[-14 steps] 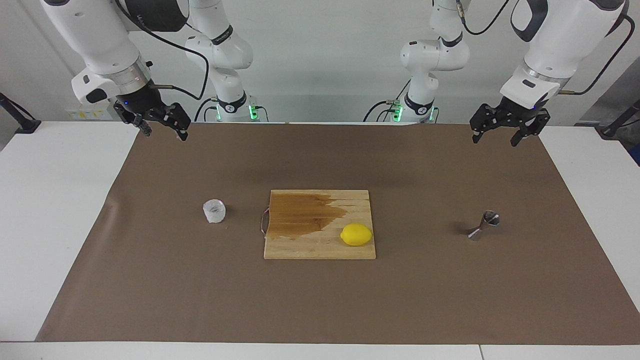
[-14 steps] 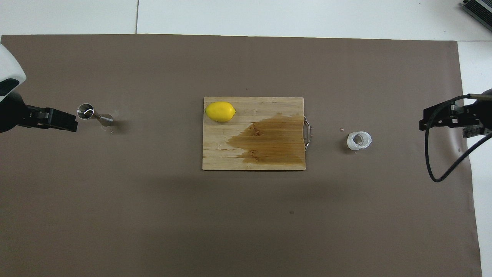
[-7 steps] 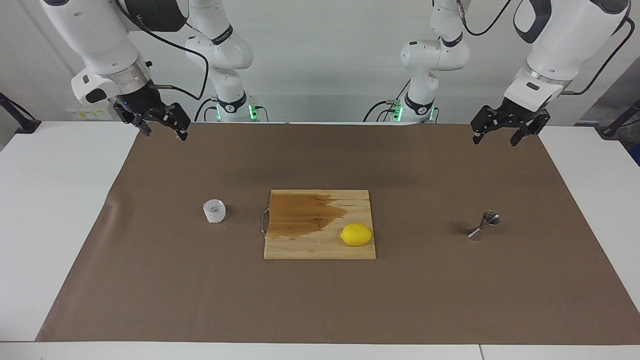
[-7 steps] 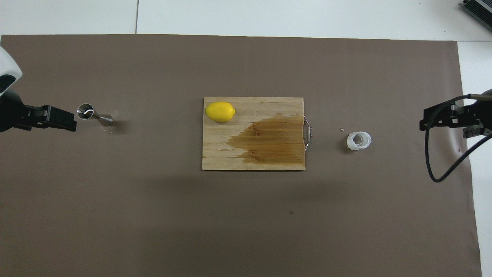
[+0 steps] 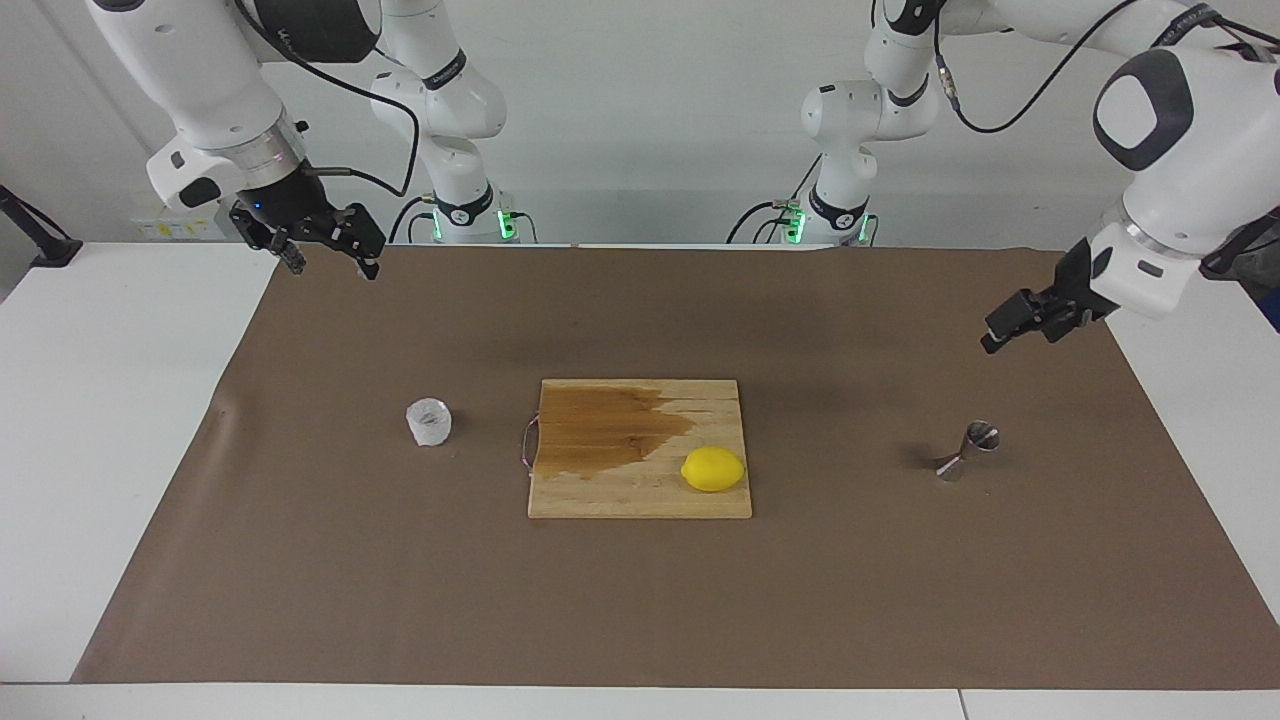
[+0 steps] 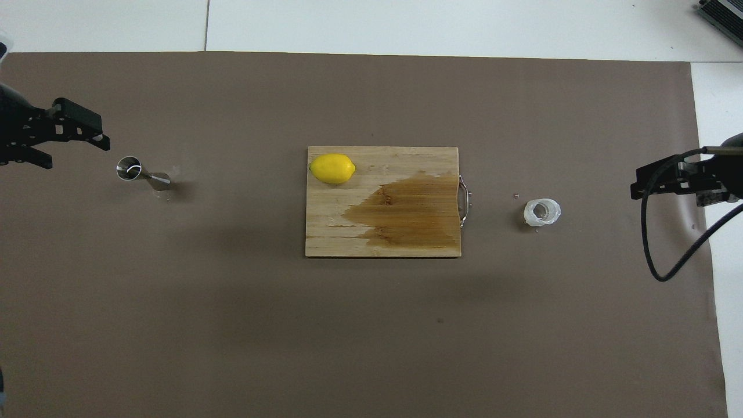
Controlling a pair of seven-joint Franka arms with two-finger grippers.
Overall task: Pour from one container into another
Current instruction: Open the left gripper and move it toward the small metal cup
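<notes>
Cup [image 5: 428, 421] sits upright on the worktop twd R arm's end beside the cutting board [image 5: 640, 500], R hand [image 5: 322, 247] spread, up over the mat edge; jigger [image 5: 967, 452] stands upright under spread L hand [image 5: 1030, 322], so L is closer.

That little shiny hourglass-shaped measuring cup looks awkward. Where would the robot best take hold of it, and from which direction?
Probably at the narrow waist of the jigger, where the two cones meet: its open-mouthed top cone widens above that point, which should stop it slipping down. It stands on the brown mat, so a level approach from the side suits it. The left pincer, open and empty, is up in the air at the jigger's end of the table.
</notes>
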